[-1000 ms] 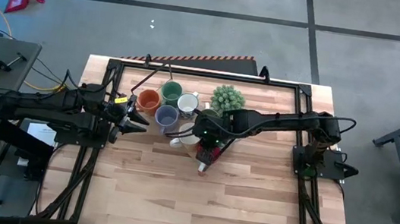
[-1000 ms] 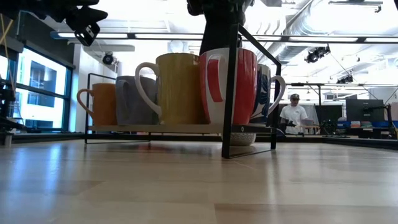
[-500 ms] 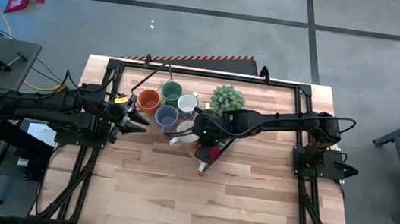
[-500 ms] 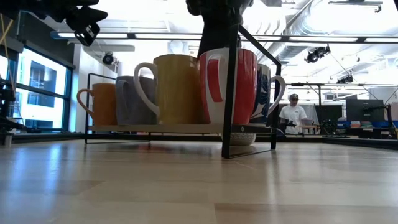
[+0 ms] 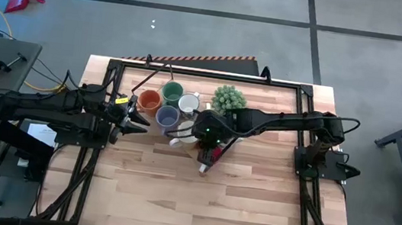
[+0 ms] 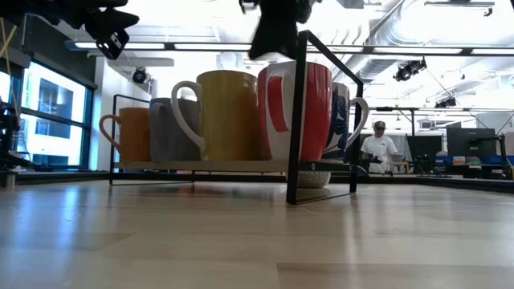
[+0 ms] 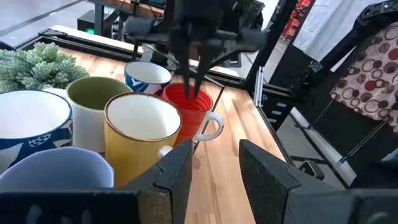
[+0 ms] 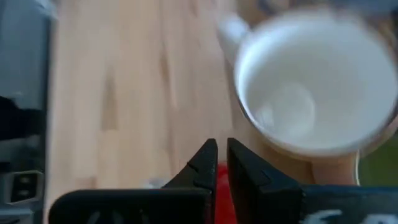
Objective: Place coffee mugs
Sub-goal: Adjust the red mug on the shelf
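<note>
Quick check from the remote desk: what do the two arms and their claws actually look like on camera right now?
Both arms are dark, near-black, built of jointed tubular segments. The left claw ends in two tapered black fingers, with a small yellow-orange mark just behind them. The right claw has slim, pointed black fingers; a small green light shows on its wrist housing. Dark cabling runs along the right arm toward its base.

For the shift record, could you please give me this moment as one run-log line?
right pincer: shut, above red mug | left pincer: open, empty, beside mug rack | mugs racked: several, including orange, yellow
</note>
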Tool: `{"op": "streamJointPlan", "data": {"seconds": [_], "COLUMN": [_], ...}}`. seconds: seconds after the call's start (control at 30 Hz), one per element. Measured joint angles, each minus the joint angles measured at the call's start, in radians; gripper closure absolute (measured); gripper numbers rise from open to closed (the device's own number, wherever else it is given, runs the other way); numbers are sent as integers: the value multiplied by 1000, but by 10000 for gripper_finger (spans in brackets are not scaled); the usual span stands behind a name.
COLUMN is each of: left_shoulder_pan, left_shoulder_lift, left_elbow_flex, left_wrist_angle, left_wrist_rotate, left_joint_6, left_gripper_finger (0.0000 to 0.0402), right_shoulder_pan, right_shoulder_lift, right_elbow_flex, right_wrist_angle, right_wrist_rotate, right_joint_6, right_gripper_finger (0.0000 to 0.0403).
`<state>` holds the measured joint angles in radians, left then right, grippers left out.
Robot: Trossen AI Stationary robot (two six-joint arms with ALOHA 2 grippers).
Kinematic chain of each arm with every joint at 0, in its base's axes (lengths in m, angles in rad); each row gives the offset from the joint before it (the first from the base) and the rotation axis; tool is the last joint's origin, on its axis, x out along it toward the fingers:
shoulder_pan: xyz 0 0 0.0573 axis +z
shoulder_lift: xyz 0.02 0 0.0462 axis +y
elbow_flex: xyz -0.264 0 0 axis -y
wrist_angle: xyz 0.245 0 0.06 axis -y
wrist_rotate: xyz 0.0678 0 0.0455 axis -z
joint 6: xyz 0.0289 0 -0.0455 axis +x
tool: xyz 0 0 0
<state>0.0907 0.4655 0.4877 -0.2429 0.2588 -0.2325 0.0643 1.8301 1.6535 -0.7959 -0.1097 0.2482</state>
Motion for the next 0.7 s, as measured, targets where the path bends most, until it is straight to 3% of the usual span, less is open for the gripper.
{"op": "streamJointPlan", "data": {"seconds": [0.23, 0.47, 0.7], "left_shoulder_pan": [0, 0, 0], "left_shoulder_lift": [-5, -33, -34], "left_elbow_flex": [0, 0, 0], "left_wrist_angle": [9, 31, 31], "left_wrist_rotate": [0, 1, 1], "left_joint_6": [-1, -28, -53], "left_gripper_finger": [282, 282, 282], "right_shoulder_pan": [0, -27, -33], "right_shoulder_lift": [-66, -204, -282], "right_elbow_flex": [73, 78, 78], "right_wrist_angle": [35, -25, -256], "right_wrist_rotate": [-26, -10, 90], "right_joint_6": [-146, -171, -120], "right_gripper_finger": [387, 387, 387]}}
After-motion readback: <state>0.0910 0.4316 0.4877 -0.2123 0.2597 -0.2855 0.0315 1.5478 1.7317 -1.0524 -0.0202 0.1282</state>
